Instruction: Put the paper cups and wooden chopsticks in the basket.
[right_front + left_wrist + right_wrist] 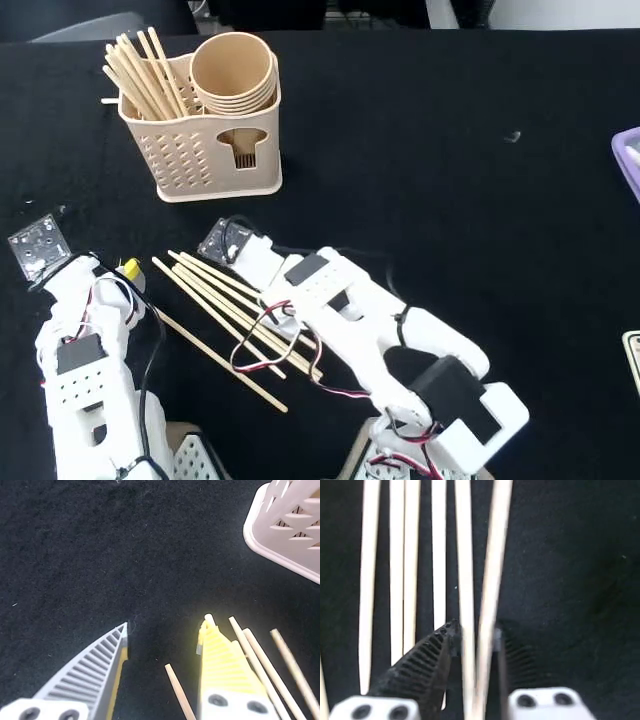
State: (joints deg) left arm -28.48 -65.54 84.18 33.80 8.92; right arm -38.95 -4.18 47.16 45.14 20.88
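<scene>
Beige basket point(215, 150), far-left on the table, holds stacked paper cups point(233, 70) and chopsticks point(145, 75) (leaning); loose chopsticks point(215, 290) lie near the front edge.

Table point(450, 180): plain black cloth.
Basket point(205, 150), far left: cream, walls patterned with rows of small holes.
Paper cups point(233, 68): plain tan kraft.
Chopsticks in basket point(145, 75) and loose chopsticks point(215, 305), near: pale natural wood.
Arms point(350, 310): white shells, black motors, red and black wires point(262, 335).
Left gripper point(166, 622): one finger yellow, other grey, both ribbed.
Right gripper point(475, 627): black, ribbed.
Right edge: purple object point(628, 155).
</scene>
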